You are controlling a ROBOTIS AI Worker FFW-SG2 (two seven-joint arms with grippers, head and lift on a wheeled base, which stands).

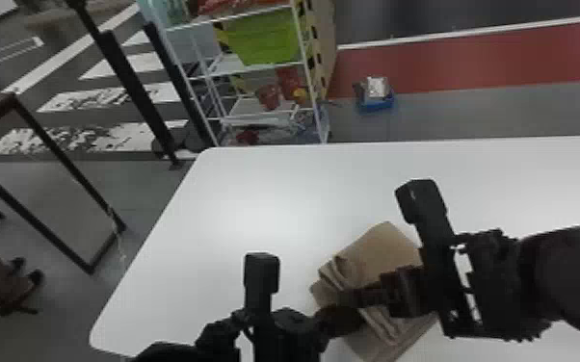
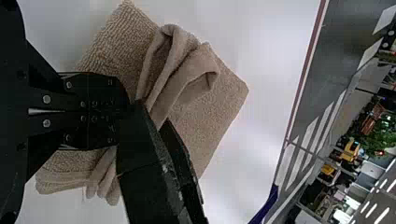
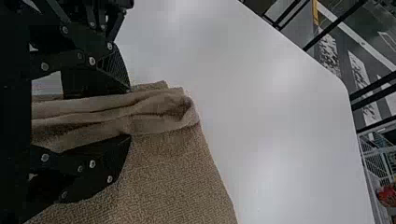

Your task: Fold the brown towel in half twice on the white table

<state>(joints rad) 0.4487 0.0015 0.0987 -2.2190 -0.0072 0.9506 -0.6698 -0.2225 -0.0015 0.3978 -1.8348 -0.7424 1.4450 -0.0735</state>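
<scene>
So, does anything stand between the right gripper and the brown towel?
Nothing visible stands in the way: a fold of the towel lies between the open fingers of the right gripper. The left gripper is close by, not between.

The brown towel (image 1: 384, 249) lies folded and rumpled on the white table (image 1: 236, 202).

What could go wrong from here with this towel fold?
- Right gripper is open around the raised, rumpled folds; closing might pinch several layers and drag them together.
- Left gripper sits shut right by the right one; they may knock if either swings inward.
- Towel edges are already uneven, so the next fold could come out crooked.
</scene>
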